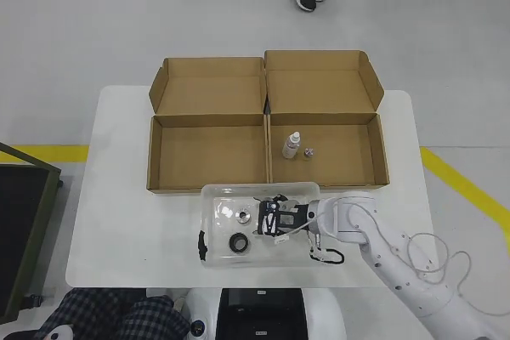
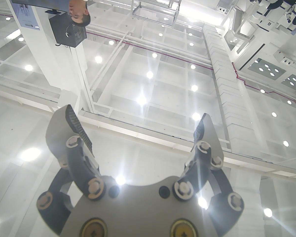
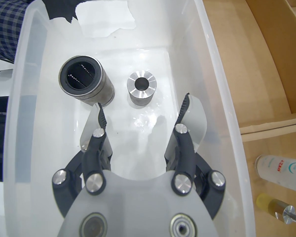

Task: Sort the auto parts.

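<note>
Jaws on my right gripper (image 3: 143,100) stand wide apart with nothing between the pads, down inside the clear plastic bin (image 3: 207,50) at the near edge of the table (image 1: 119,212). Two parts stand upright on the bin floor ahead of the fingertips: a small metal bushing (image 3: 142,87) roughly in line with the gap, and a larger black-ended linear bearing (image 3: 86,80) just beside one fingertip. I can't tell whether that finger touches it. The bin walls close in on both sides, and black tape (image 3: 64,8) patches the far end.

Beyond the bin sit two open cardboard boxes, the left box (image 1: 208,157) and the right box (image 1: 348,161). The right one holds a white bottle (image 1: 291,144) and, just beside it, a yellow-capped stud (image 3: 278,209).

My left gripper (image 2: 136,111) points at the ceiling, fingers spread, empty.
</note>
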`<state>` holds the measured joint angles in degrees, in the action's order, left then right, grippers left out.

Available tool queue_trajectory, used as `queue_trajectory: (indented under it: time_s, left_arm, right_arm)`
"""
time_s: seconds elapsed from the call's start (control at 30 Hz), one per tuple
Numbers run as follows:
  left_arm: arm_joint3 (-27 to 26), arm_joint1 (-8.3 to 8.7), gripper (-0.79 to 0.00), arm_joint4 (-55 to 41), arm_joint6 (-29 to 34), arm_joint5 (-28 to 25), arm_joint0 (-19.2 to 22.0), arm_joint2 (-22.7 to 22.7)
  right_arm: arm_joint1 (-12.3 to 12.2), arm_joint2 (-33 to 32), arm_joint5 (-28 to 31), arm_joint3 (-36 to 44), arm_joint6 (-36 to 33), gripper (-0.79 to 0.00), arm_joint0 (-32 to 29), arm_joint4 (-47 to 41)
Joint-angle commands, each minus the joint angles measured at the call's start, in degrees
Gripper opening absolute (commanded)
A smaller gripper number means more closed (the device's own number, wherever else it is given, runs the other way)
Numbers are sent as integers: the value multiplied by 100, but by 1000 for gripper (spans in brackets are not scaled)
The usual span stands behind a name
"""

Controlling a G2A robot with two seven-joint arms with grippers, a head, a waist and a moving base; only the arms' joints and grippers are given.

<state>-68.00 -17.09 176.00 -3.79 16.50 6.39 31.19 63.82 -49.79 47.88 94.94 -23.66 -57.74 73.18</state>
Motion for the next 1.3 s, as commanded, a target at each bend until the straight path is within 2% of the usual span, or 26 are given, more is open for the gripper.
queue_trajectory:
  time_s: [0.0, 0.63, 1.2, 1.27]
  left_arm:
    - [0, 0, 0, 0, 0, 0, 0, 0]
    - [0, 0, 0, 0, 0, 0, 0, 0]
    - [0, 0, 0, 0, 0, 0, 0, 0]
    - [0, 0, 0, 0, 0, 0, 0, 0]
  right_arm:
    - [22, 50, -30, -89, 23, -277, 69, 4]
    - [282, 667, -247, -634, 229, -394, 505, 65]
    - [501, 988, -330, -1140, 367, -419, 816, -15]
    - [522, 1014, -322, -1193, 377, -440, 844, -16]
